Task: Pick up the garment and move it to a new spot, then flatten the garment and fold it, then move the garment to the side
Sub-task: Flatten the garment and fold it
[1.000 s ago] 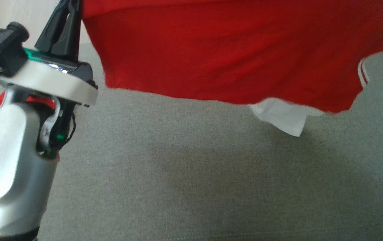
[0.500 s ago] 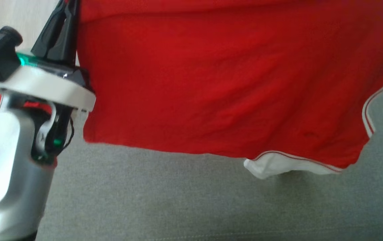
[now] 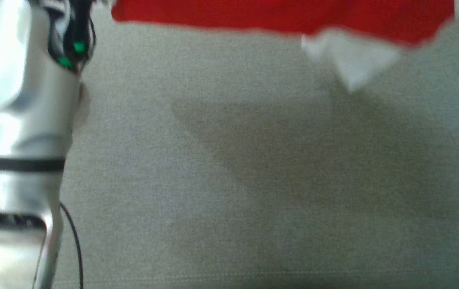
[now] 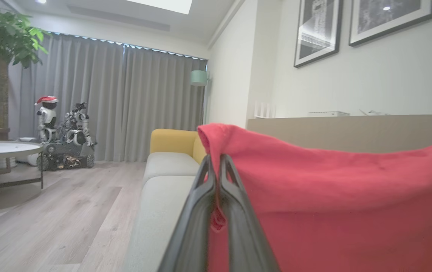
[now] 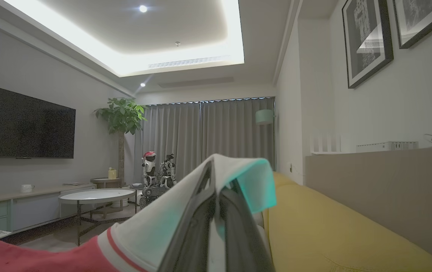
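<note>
Up in the air the red shirt (image 4: 333, 196) was held, taken by two edges and spread between the arms. By the look of it, this was done so that it could hang open and be carried to a fresh spot before being laid flat. The left gripper (image 4: 216, 160) was pinched right down on a red fold, with cloth bunched between its dark fingers and draped past the tips. The right gripper (image 5: 220, 177) was likewise clamped tight, here on the white, red-striped trim. From the head camera the silver left forearm (image 3: 16, 100) was caught at the left edge. The shirt's hem and a white flap (image 3: 349, 60) were seen along the top, seemingly clear of the grey sofa seat (image 3: 229, 180) below. Farther off, a yellow cushion (image 4: 172, 140) and grey curtains (image 4: 125, 102) could be made out.
</note>
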Motion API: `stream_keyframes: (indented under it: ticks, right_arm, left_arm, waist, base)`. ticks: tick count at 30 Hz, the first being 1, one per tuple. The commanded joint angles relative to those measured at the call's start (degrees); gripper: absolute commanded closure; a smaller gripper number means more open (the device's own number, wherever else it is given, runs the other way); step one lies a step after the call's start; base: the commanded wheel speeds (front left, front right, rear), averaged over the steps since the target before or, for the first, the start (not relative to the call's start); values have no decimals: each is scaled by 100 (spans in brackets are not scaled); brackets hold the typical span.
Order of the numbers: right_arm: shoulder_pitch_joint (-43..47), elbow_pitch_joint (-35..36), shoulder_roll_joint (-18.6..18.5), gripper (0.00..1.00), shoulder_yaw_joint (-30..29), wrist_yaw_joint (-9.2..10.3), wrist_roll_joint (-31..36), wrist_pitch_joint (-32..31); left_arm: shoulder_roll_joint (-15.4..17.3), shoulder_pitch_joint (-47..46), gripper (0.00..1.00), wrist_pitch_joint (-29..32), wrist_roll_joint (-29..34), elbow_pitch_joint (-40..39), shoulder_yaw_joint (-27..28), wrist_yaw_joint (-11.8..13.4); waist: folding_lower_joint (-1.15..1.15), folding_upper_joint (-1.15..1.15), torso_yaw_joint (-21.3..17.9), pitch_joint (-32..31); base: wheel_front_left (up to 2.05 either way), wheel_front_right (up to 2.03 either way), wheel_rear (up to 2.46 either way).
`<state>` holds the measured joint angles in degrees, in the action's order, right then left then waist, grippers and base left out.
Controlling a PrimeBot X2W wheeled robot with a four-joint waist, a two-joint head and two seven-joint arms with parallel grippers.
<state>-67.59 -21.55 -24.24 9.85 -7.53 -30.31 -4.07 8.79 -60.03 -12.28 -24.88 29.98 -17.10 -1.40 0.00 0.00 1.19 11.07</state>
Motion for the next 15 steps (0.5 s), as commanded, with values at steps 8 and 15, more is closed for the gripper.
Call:
stream_keyframes:
  ticks: [8,15]
  right_arm:
    - [-932,-1815,646,100,1327,4,-427,563]
    - [-415,-2910,972,100,2211,4,-1076,696]
  left_arm:
    - [-178,-1077,100,-264,79,1882,254,-250]
    - [-454,-808,100,-270,-122,3295,264,-389]
  waist:
    - [0,0,-127,457]
    - [0,0,-217,785]
  base:
    - [0,0,0]
    - [0,0,0]
